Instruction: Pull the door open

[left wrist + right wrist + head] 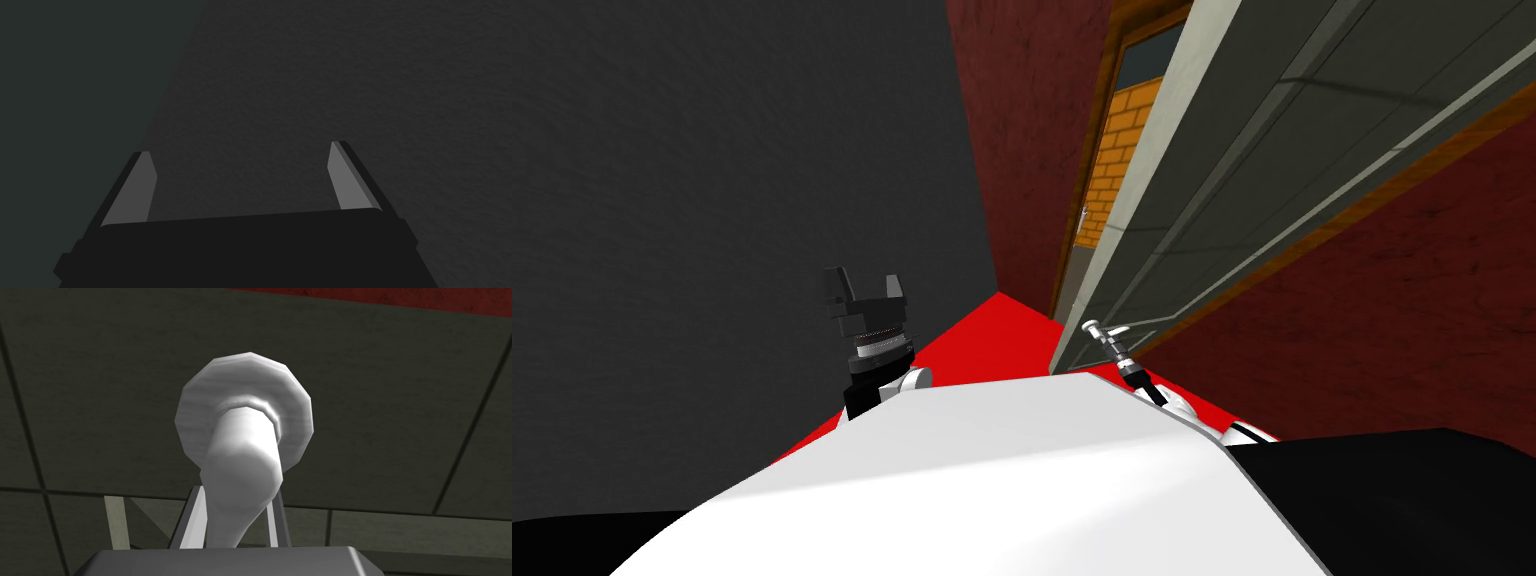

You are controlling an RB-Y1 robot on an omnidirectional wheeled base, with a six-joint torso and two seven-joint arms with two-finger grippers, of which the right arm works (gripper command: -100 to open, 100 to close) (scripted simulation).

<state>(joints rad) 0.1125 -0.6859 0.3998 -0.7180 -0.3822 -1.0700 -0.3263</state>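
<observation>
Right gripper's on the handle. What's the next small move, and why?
Probably a short pull straight back toward the robot. The right gripper is shut on the white handle, and the grey door looks only partly open, orange brick showing past its edge.

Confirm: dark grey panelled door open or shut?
Partly open: the dark grey panelled door stands clear of its brown frame, orange brick showing between. Right gripper clamps its white lever handle.

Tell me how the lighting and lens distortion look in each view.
Head view: rolled and wide, so the door and walls slant and splay. Left wrist view: dim overall, the open left hand faintly lit. Right wrist view: the door handle, in the shut right hand, looms large, brightly lit with soft shading.
</observation>
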